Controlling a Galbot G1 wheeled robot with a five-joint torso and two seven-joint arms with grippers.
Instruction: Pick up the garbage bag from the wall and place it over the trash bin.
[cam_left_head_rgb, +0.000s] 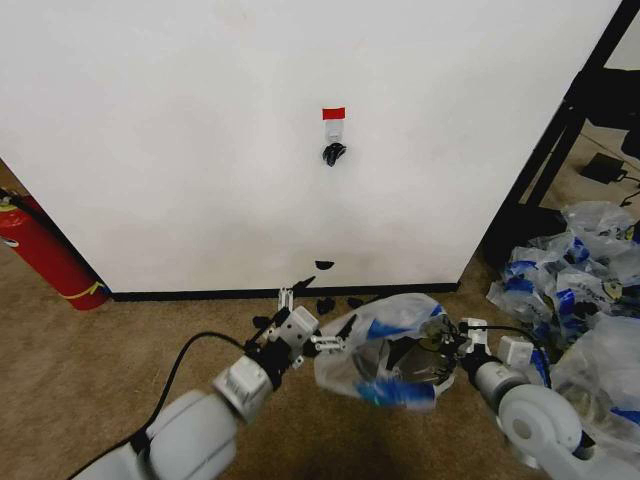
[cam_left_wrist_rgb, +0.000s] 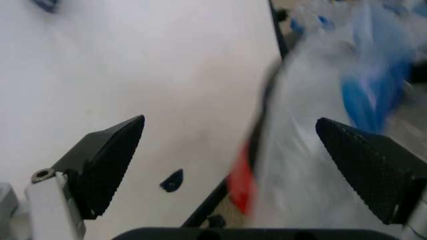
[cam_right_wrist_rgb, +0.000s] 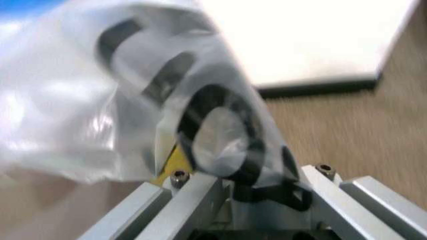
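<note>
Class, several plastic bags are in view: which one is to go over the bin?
The garbage bag between the two grippers, held in the air by the right one; the other bags lie heaped at right.

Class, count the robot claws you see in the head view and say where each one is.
2. The left claw is at the bag's left edge, near the baseboard; the right claw is at the bag's right edge, beside the bag heap.
</note>
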